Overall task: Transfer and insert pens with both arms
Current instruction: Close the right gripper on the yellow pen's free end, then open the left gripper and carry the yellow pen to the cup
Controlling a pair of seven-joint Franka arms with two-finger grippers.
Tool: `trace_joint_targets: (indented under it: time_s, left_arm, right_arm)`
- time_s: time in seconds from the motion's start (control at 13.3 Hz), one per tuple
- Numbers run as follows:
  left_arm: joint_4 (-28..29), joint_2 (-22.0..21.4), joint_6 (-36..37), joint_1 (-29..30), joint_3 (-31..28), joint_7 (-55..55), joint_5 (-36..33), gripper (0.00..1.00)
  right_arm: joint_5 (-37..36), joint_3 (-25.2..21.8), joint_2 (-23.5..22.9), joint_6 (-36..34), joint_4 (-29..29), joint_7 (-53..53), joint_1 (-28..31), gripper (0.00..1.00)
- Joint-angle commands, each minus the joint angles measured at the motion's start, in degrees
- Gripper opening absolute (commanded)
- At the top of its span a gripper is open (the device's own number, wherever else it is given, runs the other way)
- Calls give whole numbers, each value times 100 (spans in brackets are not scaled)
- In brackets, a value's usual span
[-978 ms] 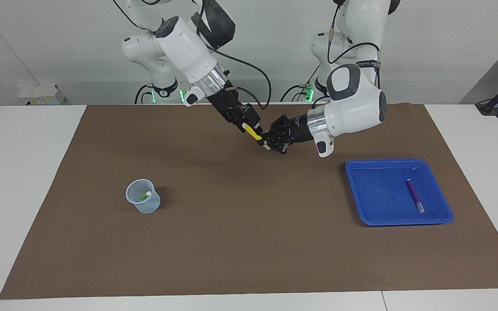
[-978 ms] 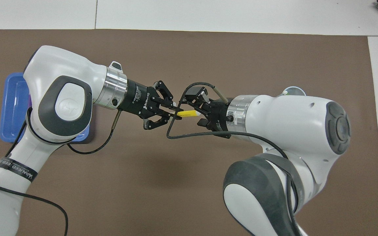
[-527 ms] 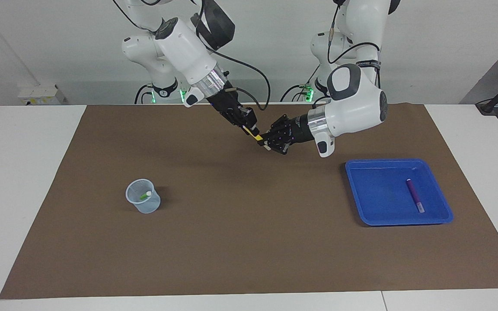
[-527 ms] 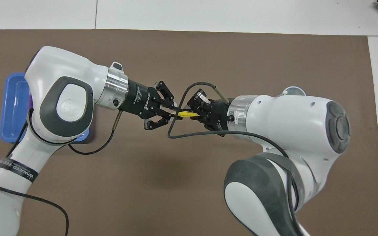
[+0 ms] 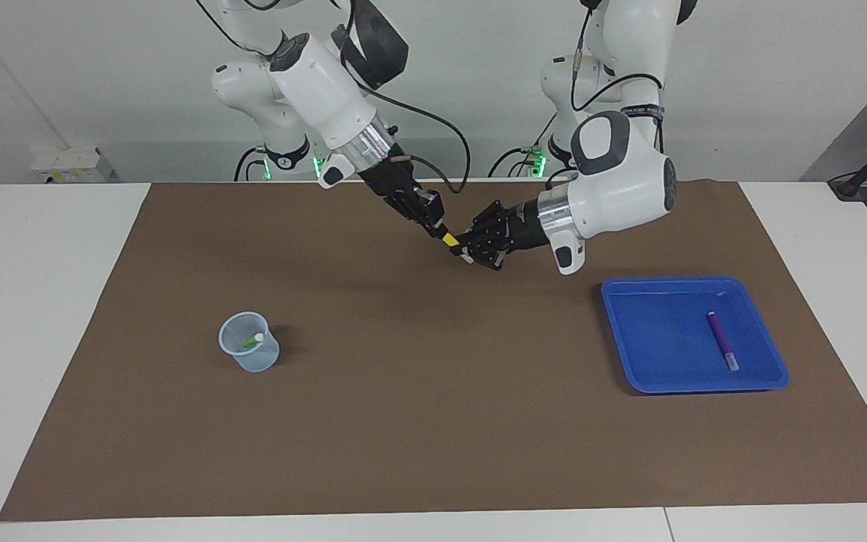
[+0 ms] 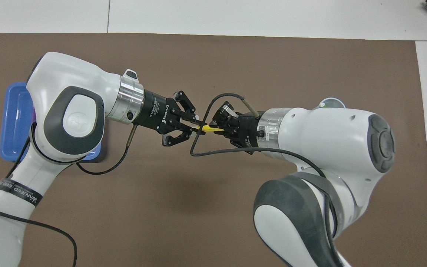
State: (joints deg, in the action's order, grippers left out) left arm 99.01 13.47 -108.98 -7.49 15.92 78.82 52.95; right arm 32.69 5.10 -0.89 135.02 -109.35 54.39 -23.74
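A: The left tool (image 5: 465, 248) is clamped on one end of the yellow pen (image 5: 450, 239), and the right tool (image 5: 435, 226) is closed on the other end — both grip it at once, up in the air over the brown mat (image 5: 433, 421) in the middle of the bench (image 5: 42, 316).

B: So which step is that?

A: It looks like the handover. The pen bridges the two tools, tip to tip. The next move probably calls for the left tool to let go and back off along the pen's line, so the right arm can carry it over to the clear cup (image 5: 249, 342) at its own end of the bench and drop it in upright.

B: And the count?

A: Three pens — the yellow one in the air, a green pen (image 5: 254, 340) standing in the cup, and a purple pen (image 5: 722, 341) lying flat in the blue tray (image 5: 652, 376) at the left arm's end. One cup, one tray, one mat. By that reckoning one pen is home, one is in transit, and one is not yet picked up.
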Motion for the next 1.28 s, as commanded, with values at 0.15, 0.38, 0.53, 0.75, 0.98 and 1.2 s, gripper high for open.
trace_joint_targets:
  time_s: [0.15,0.38,0.53,0.75,0.98,1.2]
  left_arm:
    - [207,-186,-45,-50,-28,72,58,0]
    - [216,-186,-53,-50,-46,107,31,43]
    - [190,-186,-62,-77,-46,81,23,100]
    - [163,-204,-71,-77,-46,72,-153,100]
    - [172,-274,-36,-77,-46,55,-556,100]
    - [189,-327,17,-77,-46,54,-1144,100]
  right_arm:
    - [255,26,10,68,19,-218,45,0]
    - [255,26,10,68,28,-271,54,0]
    - [255,26,10,59,45,-271,54,0]
    - [220,8,10,-19,89,-506,133,0]
    - [106,-27,63,-598,142,-1814,492,0]
    - [-384,-27,19,-1134,370,-2738,914,0]
